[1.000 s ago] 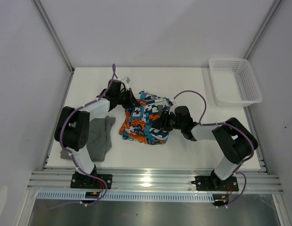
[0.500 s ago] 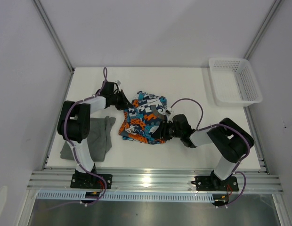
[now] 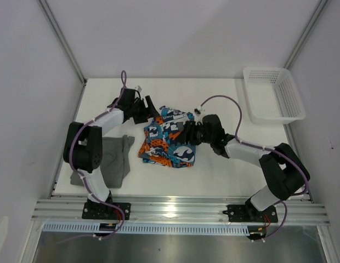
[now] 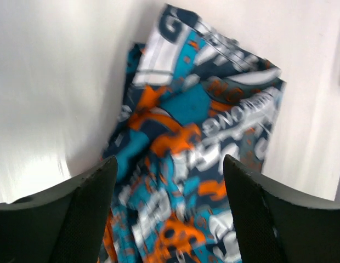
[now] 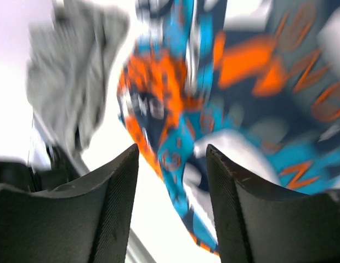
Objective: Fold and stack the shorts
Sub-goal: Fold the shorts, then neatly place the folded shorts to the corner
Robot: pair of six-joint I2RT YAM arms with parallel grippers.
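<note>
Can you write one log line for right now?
left gripper open | right gripper open | patterned shorts bunched mid-table | grey shorts apart, leftward

I see block lettering on the patterned shorts (image 4: 203,142), but can read only fragments. No other txt legible.

Lab cell: white panels (image 3: 186,33), aluminium rails (image 3: 175,209)

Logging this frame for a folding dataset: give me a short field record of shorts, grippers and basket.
patterned shorts: crumpled mid-table, between both grippers
grey shorts: lying left, apart from patterned shorts
left gripper: open, at patterned shorts' far left edge
right gripper: open, at their right side; view blurred
basket: far right corner
stacked: no
</note>
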